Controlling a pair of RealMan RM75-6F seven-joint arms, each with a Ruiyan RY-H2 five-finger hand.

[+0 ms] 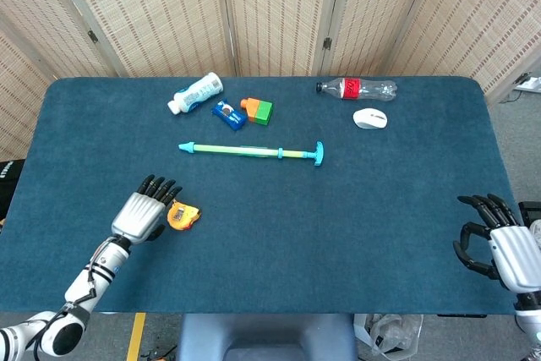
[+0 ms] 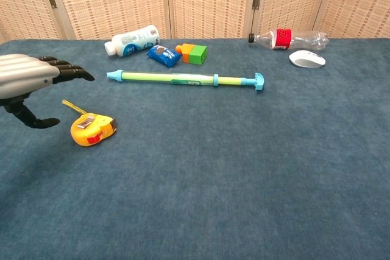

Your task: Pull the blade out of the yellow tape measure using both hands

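Fingers of the left hand (image 1: 142,216) are spread and empty, hovering just beside the small yellow tape measure with a red button and a metal belt clip (image 1: 182,216), which lies on the dark blue carpeted surface (image 1: 355,209) at about eight o'clock from its middle. In the chest view the same hand (image 2: 27,80) hangs above the surface at the tape measure's ten o'clock, thumb dropped below the other fingers, touching nothing. A short yellow strip runs out from the case (image 2: 92,130) toward ten o'clock and ends under the fingers; whether it is blade or wrist strap cannot be told.

The right hand (image 1: 499,243) sits at the surface's four o'clock edge, fingers loosely curved and apart, holding nothing.

At about half past one from the tape measure lies a long green and turquoise rod with a T-shaped end (image 1: 251,151). Beyond it are a white plastic bottle on its side with a blue-green label (image 1: 195,93), a small blue wrapped packet (image 1: 228,114) and an orange and green block (image 1: 258,110). Toward one o'clock lies a clear plastic bottle with a red label (image 1: 357,88), and just beside it a white computer mouse (image 1: 370,118). No writing on any label is legible.
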